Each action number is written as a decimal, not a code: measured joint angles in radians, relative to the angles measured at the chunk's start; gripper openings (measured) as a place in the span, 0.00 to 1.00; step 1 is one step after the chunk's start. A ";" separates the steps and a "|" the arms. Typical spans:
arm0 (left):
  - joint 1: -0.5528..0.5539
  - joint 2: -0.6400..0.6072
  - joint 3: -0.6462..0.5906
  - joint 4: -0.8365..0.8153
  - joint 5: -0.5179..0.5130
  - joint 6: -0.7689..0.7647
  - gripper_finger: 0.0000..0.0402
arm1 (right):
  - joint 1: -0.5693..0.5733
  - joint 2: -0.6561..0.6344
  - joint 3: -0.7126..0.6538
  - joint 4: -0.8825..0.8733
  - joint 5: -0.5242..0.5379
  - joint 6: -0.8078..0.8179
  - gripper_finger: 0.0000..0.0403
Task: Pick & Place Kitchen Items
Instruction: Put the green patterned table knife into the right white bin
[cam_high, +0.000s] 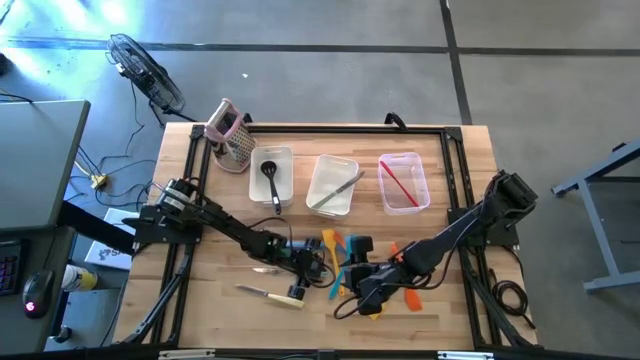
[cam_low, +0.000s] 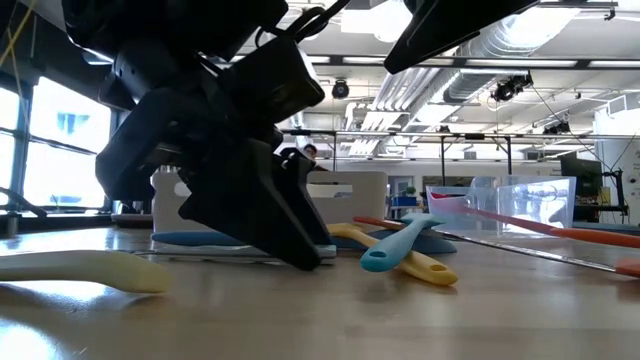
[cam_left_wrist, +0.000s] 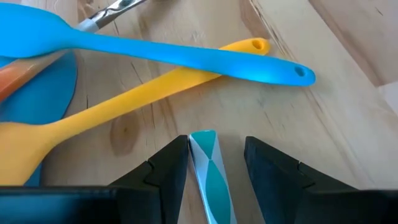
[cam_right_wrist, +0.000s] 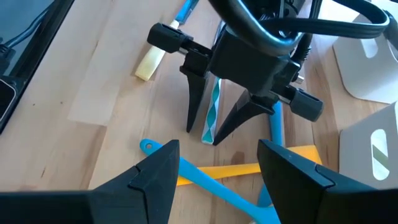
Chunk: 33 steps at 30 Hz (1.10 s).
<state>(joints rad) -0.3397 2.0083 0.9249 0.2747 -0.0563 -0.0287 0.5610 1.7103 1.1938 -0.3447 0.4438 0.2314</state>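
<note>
I have the left end effector (cam_right_wrist: 210, 130) down near the middle of the desk's (cam_high: 200, 300) front half, its fingers (cam_left_wrist: 163, 168) spread on either side of a slim teal-and-white patterned utensil (cam_left_wrist: 210, 171) that lies flat on the wood; the fingers are not touching it. Just past it a blue spatula (cam_left_wrist: 180, 53) lies crossed over a yellow spatula (cam_left_wrist: 118, 109). My right end effector (cam_right_wrist: 214, 171) hovers close by, facing the left one, its fingers wide apart and holding nothing. Toward the front left corner lies a cream-handled knife (cam_high: 272, 294). Along the back edge stand two white bins and a clear one (cam_high: 333, 185): the left one holds a black ladle (cam_high: 272, 180), the middle one a grey-green utensil, the right one a red utensil (cam_high: 400, 185).
</note>
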 joint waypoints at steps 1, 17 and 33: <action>0.000 0.002 0.000 0.004 -0.001 -0.002 0.40 | 0.000 0.000 0.000 0.000 0.000 0.000 0.52; 0.000 0.011 0.000 0.003 0.004 -0.043 0.17 | 0.000 0.000 0.000 0.000 -0.002 0.000 0.52; 0.000 0.007 0.005 -0.011 0.009 -0.055 0.12 | 0.000 0.000 0.000 0.000 -0.001 0.000 0.52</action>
<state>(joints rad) -0.3402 2.0155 0.9297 0.2638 -0.0478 -0.0833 0.5610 1.7103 1.1938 -0.3443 0.4426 0.2314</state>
